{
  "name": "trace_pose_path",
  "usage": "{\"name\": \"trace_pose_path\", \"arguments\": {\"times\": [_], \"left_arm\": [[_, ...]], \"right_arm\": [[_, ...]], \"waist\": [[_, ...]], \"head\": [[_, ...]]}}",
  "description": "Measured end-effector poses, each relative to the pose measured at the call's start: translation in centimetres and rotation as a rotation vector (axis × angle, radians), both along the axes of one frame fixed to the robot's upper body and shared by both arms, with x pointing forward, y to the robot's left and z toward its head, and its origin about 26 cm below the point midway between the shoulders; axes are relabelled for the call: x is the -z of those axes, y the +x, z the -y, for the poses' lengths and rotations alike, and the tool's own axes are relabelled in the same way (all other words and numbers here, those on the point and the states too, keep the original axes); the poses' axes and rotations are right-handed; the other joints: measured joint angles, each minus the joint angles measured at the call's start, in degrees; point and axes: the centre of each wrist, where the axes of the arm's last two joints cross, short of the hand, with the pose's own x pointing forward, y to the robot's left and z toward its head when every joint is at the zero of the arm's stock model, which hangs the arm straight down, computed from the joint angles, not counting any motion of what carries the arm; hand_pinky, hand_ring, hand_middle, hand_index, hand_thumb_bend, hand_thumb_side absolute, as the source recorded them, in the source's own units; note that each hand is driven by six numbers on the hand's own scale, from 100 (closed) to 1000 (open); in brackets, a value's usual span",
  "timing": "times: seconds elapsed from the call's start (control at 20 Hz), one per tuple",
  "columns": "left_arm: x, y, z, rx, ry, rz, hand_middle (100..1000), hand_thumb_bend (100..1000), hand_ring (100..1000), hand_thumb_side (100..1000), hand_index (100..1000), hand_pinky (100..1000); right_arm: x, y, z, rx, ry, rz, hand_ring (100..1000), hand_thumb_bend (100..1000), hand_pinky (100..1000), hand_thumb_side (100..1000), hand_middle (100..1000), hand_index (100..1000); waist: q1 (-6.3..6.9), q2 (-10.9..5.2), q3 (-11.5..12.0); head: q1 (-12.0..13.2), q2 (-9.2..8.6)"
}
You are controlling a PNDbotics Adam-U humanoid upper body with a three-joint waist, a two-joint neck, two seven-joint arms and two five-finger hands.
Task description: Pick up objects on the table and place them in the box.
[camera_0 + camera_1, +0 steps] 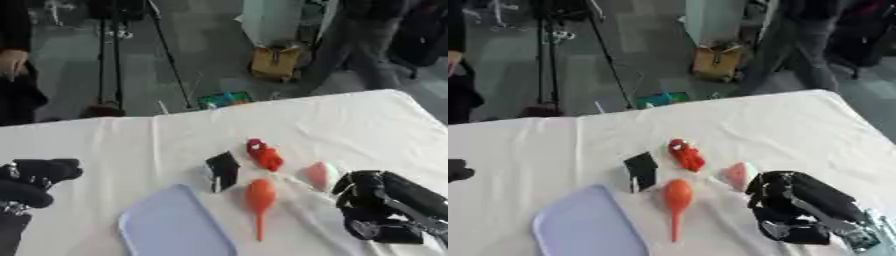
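- The right hand (378, 207) comes in from the near right and sits low over the table (350, 120), its fingers curled inward; whether they hold anything I cannot tell.
- Just left of that hand lies a small pink and white object (320, 175), very close to the fingers; whether they touch it is not clear.
- Further left, an orange object with a bulb and a long thin tail (260, 202) lies on the cloth, tail pointing toward the near edge.
- Just beyond it rests a small red figure (263, 154), and beside that a black box-like item (223, 171) stands tilted.
- A pale blue flat tray or lid (171, 225) lies at the near middle, left of the orange object.
- The left hand (35, 180) shows at the left edge, fingers extended, holding nothing visible, well apart from the objects.
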Motion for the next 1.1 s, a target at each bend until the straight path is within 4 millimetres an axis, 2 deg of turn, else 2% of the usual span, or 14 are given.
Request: {"name": "trace_pose_path", "arguments": {"times": [0.45,1.1], "left_arm": [[0.0,0.0,0.0,0.003,0.000,-0.003,738,100,850,996,679,847],[0.0,0.0,0.0,0.006,-0.002,-0.009,739,100,851,992,679,847]], "right_arm": [[-1.9,-0.1,-0.3,-0.041,0.006,0.046,635,100,424,100,585,543],[-6.4,0.4,-1.7,-0.155,0.049,0.142,626,100,418,100,561,536]], "waist": [[-0.59,-0.19,0.0],[-1.36,-1.06,0.4]], "head": [[0.0,0.02],[-0.2,0.62]]}}
